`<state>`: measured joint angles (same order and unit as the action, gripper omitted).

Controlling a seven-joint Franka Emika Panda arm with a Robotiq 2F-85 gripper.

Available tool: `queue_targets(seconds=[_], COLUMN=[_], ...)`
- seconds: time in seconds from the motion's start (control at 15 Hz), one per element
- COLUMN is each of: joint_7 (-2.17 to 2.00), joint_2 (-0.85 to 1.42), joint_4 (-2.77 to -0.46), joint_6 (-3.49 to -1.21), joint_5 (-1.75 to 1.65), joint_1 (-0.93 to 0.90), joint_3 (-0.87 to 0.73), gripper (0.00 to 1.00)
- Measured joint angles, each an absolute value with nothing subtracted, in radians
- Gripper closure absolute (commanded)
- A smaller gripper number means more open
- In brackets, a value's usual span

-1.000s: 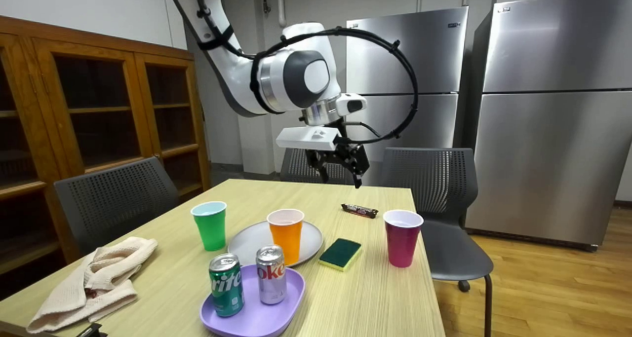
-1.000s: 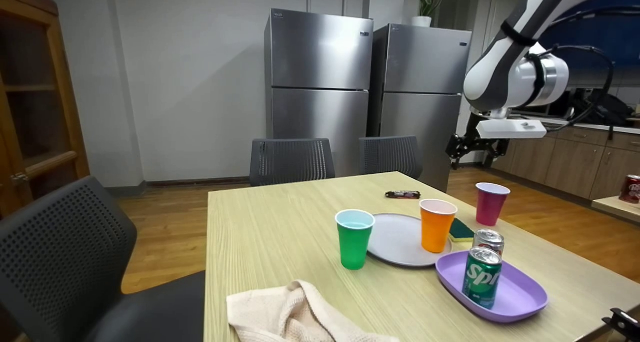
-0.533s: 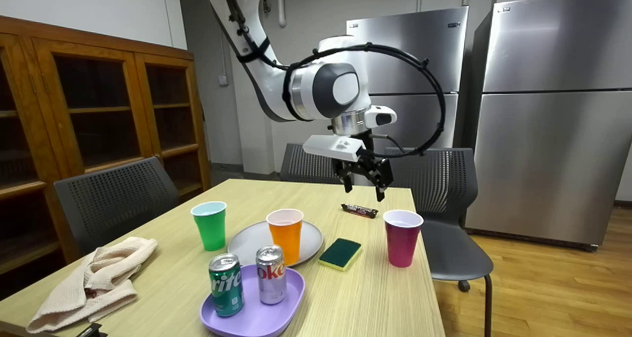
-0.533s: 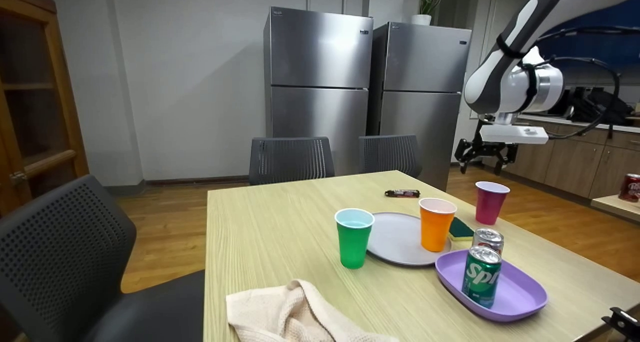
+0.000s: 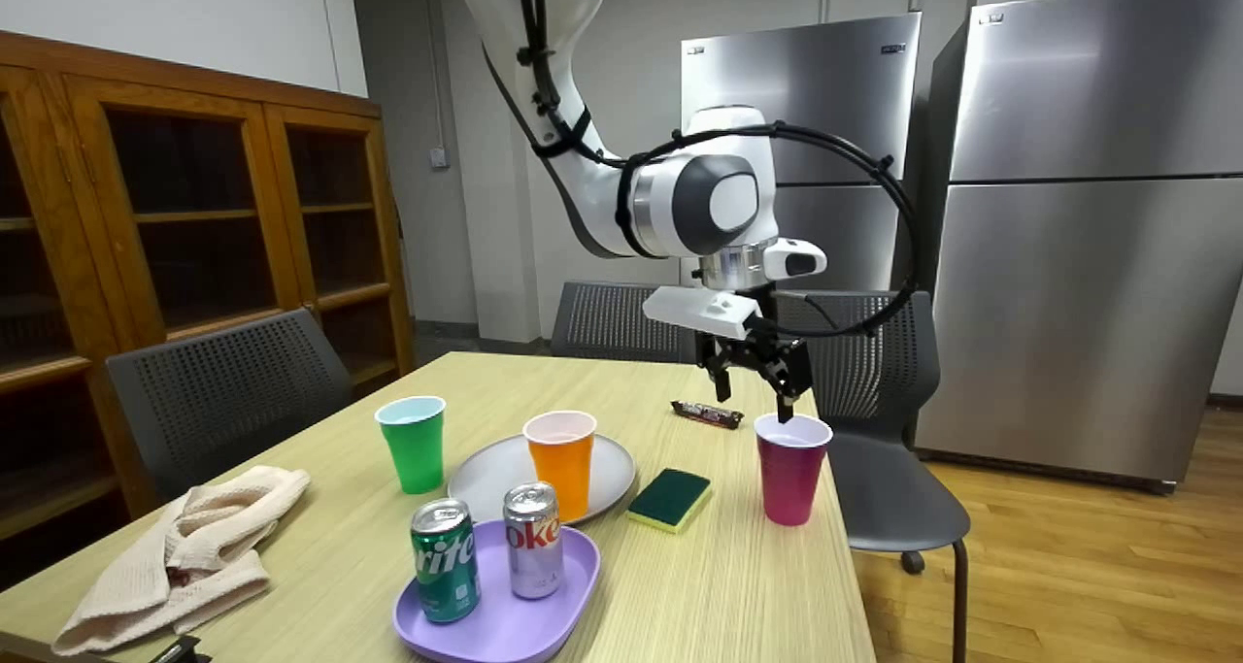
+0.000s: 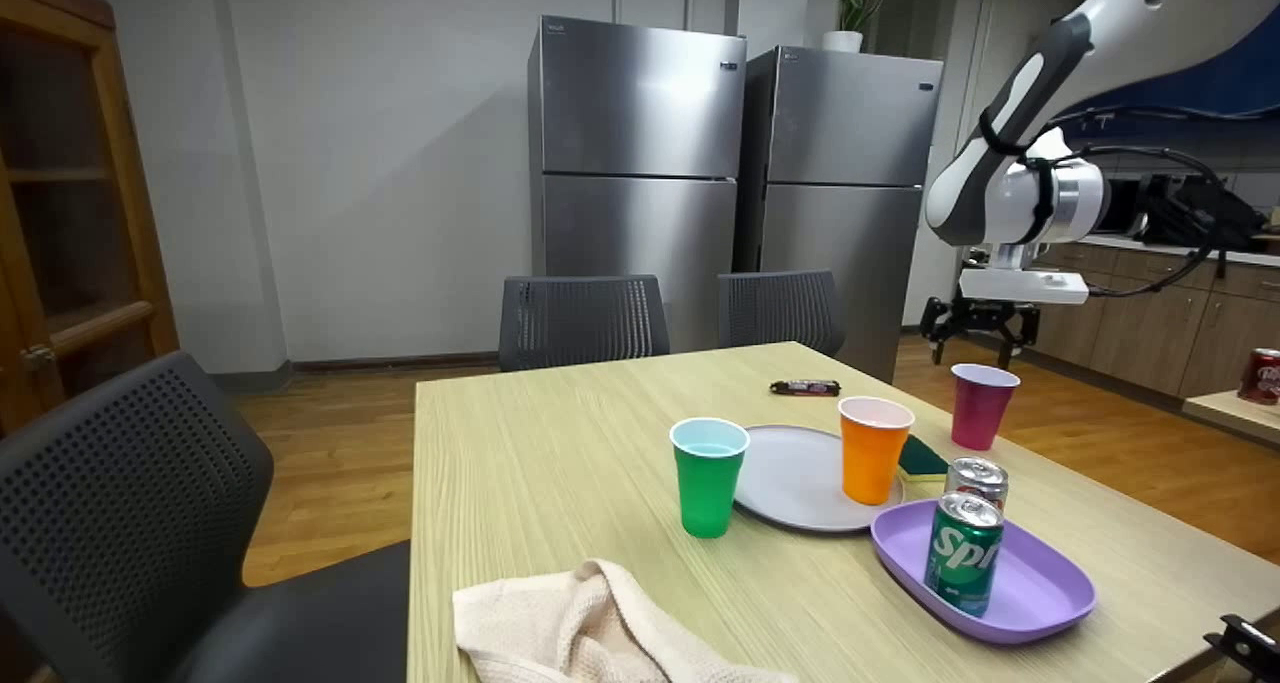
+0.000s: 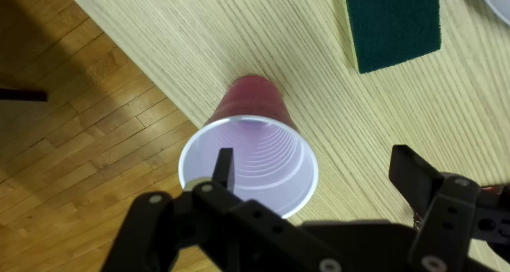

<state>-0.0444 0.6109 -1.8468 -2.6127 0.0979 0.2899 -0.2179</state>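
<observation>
My gripper (image 5: 754, 404) stands open with nothing between its fingers, close above the maroon cup (image 5: 791, 483). In the wrist view the cup's white inside (image 7: 263, 160) faces up, and one of the fingers (image 7: 225, 168) crosses in front of its mouth. The opposite finger hangs over the table. Whether a fingertip touches the rim I cannot tell; in an exterior view the gripper (image 6: 970, 358) appears just above it. A wrapped bar (image 5: 707, 414) lies nearby, mostly hidden by the gripper in the wrist view. A green-and-yellow sponge (image 7: 394, 25) rests beside the cup.
An orange cup (image 5: 563, 469) stands on a grey plate (image 5: 617, 479). Farther off are a green cup (image 6: 708, 483), a purple tray (image 6: 1050, 583) bearing two cans, and a crumpled cloth (image 5: 209, 532). The maroon cup sits near the table edge; a chair (image 5: 874, 488) stands beyond.
The arm has come down and shifted across the table toward the maroon cup, bringing the gripper close over it. Its fingers have stayed open, and the tabletop objects have not moved.
</observation>
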Motion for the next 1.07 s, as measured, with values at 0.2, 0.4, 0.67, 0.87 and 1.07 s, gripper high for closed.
queue_targets(seconds=[0.2, 0.4, 0.67, 0.87, 1.07], joint_7=[-0.055, -0.06, -0.064, -0.065, -0.065], joint_2=[0.663, 0.702, 0.731, 0.746, 0.759], joint_4=[-1.772, -1.714, -1.659, -1.63, -1.606], joint_6=[-2.563, -2.519, -2.471, -2.448, -2.437], joint_5=[0.099, 0.099, 0.099, 0.099, 0.1], joint_1=[0.3, 0.304, 0.309, 0.313, 0.316], joint_3=[-0.218, -0.218, -0.218, -0.218, -0.216], gripper=[0.0, 0.0, 0.0, 0.0, 0.0])
